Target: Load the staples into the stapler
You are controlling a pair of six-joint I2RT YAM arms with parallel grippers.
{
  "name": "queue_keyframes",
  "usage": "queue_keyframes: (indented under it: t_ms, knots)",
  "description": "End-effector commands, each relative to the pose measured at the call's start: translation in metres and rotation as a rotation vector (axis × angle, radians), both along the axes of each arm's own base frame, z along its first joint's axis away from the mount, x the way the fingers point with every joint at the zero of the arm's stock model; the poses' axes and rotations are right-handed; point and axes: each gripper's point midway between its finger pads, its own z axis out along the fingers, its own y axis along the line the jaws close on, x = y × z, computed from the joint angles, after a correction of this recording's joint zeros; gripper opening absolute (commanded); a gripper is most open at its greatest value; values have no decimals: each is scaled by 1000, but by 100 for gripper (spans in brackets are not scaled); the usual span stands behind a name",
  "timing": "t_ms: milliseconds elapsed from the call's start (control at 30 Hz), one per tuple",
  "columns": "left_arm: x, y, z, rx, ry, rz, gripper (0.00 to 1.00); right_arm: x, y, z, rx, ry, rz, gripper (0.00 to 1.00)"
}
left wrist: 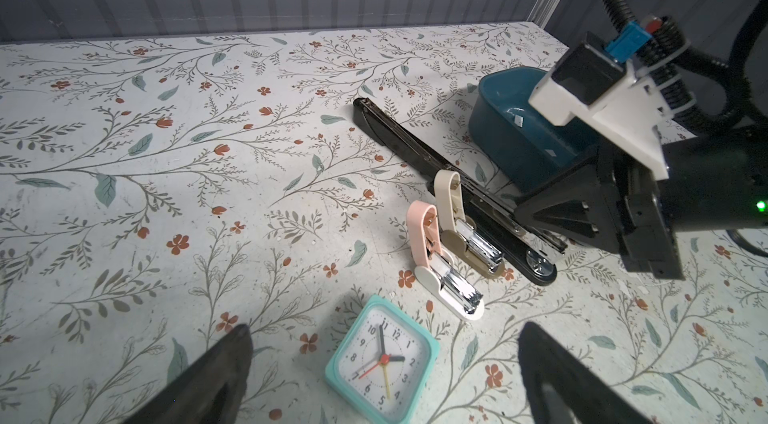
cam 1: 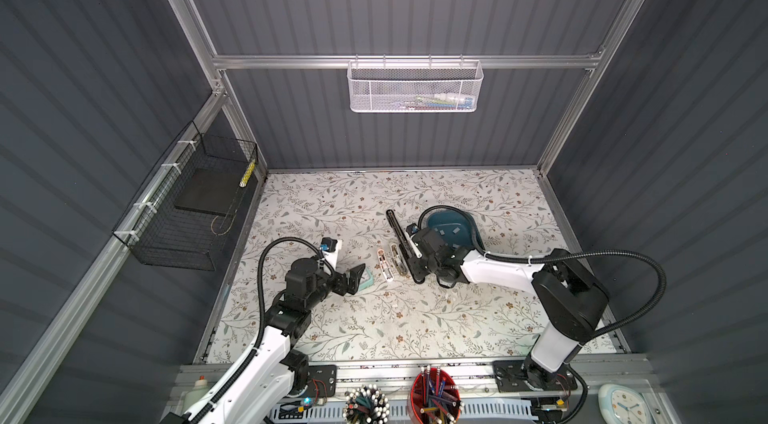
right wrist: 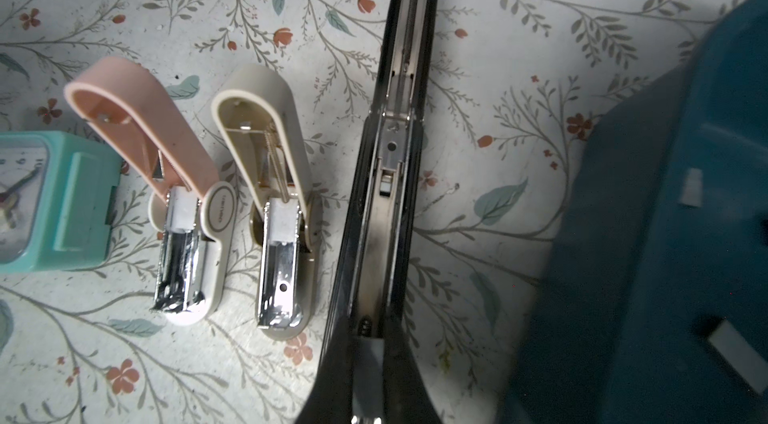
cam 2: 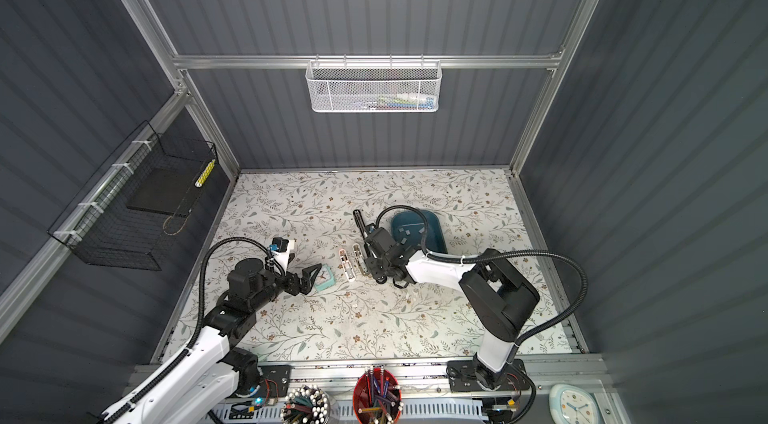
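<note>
A long black stapler (cam 1: 396, 230) (right wrist: 390, 193) lies open on the floral table with its metal channel facing up. My right gripper (right wrist: 370, 341) (cam 1: 415, 266) is shut on a pale grey strip of staples (right wrist: 369, 364), held over the near end of that channel. More staples (cam 1: 455, 230) (right wrist: 692, 192) lie in the teal tray (cam 1: 471, 222) just right of it. Two small staplers, pink (left wrist: 432, 251) and beige (left wrist: 457, 214), stand open on its left. Left of these, my left gripper (left wrist: 384, 330) (cam 1: 356, 276) hangs open with nothing between its fingers.
A mint square alarm clock (left wrist: 382, 359) (cam 1: 368, 281) lies flat under the left gripper. A black wire basket (cam 1: 187, 210) hangs on the left wall and a white mesh basket (cam 1: 415, 85) on the back wall. Pen cups (cam 1: 436, 397) stand at the front edge.
</note>
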Motion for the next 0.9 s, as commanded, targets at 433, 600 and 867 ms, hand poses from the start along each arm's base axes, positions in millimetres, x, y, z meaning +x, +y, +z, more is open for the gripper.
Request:
queue_keyframes:
  t_ms: [433, 600, 867]
  knots:
    - [1, 0, 7, 1, -28, -7, 100, -1, 8, 13, 82, -35, 5, 1]
    - [2, 0, 7, 2, -26, -7, 100, -2, 10, 7, 82, -21, 6, 0]
    - [3, 0, 6, 4, -22, -5, 100, -1, 7, 3, 74, -24, -3, 0]
